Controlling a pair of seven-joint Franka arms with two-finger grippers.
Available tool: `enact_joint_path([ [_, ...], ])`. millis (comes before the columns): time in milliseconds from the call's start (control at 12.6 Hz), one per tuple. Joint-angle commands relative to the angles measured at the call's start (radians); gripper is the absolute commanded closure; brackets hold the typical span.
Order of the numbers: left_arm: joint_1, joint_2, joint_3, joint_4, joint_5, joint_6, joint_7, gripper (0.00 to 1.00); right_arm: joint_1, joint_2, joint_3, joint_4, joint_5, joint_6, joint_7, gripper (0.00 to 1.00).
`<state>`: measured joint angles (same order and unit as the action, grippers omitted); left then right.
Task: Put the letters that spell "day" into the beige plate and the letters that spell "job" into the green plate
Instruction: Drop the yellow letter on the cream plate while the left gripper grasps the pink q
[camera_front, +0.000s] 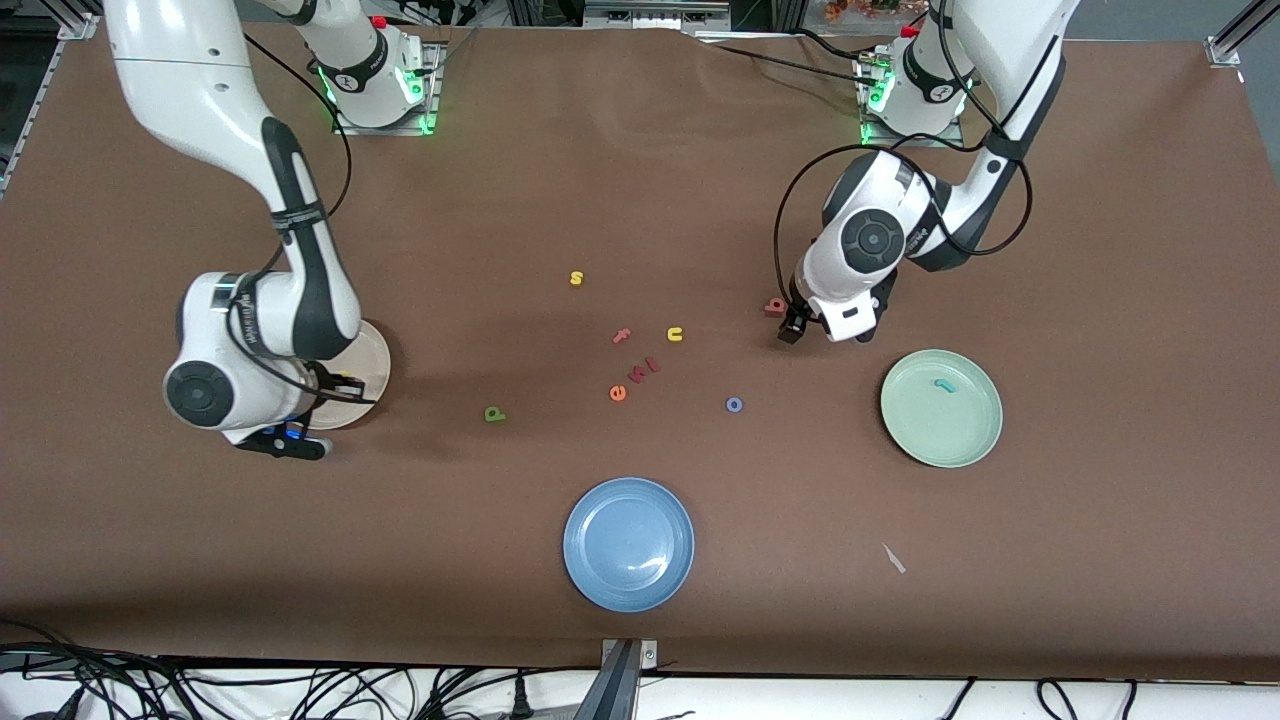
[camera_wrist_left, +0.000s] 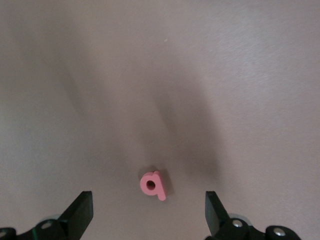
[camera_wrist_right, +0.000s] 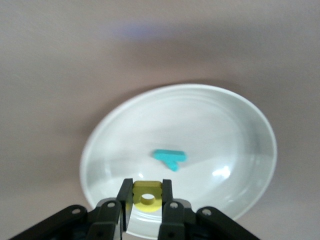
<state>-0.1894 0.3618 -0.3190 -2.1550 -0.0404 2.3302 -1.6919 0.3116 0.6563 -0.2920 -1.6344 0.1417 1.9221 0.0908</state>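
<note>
My right gripper hangs low over the beige plate, shut on the yellow a. The teal y lies in that plate. My left gripper stands open just above the table with the salmon-pink b on the table below the gap between its fingers, untouched. In the front view that b sits beside the left gripper. The teal j rests in the green plate. The blue o and dark green d lie on the table.
A blue plate sits nearest the front camera. Loose letters lie mid-table: a yellow s, a yellow u, a pink f, an orange-red e and two small red ones. A white scrap lies below the green plate.
</note>
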Motion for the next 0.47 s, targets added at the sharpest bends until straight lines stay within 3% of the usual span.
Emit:
enact_joint_path([
  [0,0.001,0.011,0.0,-0.039,0.022,0.05,-0.061,0.02,-0.037,-0.012,0.008,-0.004,0.033,-0.023,-0.124,0.41],
  [158,-0.001,0.046,-0.002,-0.039,0.02,0.09,-0.081,0.05,-0.026,-0.018,0.013,0.001,0.032,-0.023,-0.132,0.0],
  [237,-0.008,0.057,-0.003,-0.039,0.02,0.094,-0.089,0.11,-0.02,-0.02,0.017,0.017,0.033,-0.035,-0.131,0.0],
  [395,-0.013,0.071,-0.003,-0.037,0.01,0.106,-0.092,0.12,-0.012,-0.017,0.053,0.053,0.059,-0.057,-0.114,0.0],
])
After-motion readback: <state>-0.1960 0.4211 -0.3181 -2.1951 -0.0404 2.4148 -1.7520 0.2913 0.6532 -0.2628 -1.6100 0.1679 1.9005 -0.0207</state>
